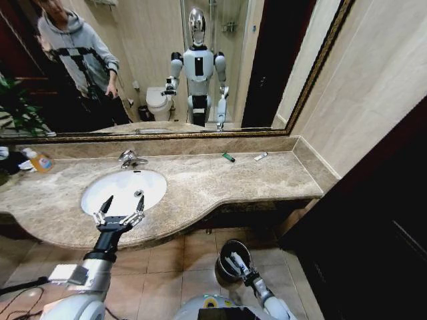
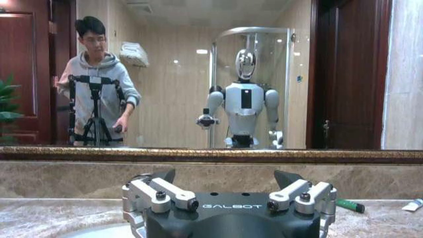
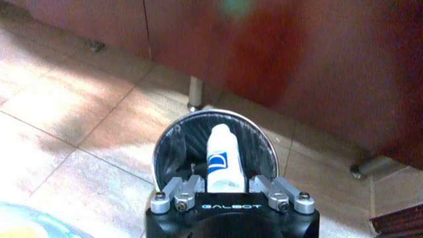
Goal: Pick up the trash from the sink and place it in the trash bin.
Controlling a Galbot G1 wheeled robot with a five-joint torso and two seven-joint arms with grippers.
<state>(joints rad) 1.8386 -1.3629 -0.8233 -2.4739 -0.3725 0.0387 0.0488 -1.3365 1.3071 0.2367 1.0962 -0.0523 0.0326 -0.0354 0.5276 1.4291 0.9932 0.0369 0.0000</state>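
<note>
Tiled bathroom floor lies nearest, where the right gripper (image 3: pixel 227 191) hangs over the black trash bin (image 3: pixel 173 144) with its fingers clamped on the flat end of a white tube (image 3: pixel 218 158) with a blue mark; it looks light, soft and easily squashed, so that crimped end seems the safest hold. Farther off, the left gripper (image 1: pixel 118 212) hovers at the near rim of the white sink (image 1: pixel 127 189), fingers spread apart. The head view shows a green piece (image 1: pixel 228 157) and a white packet (image 1: pixel 260 156) on the far right countertop (image 1: pixel 200 183).
</note>
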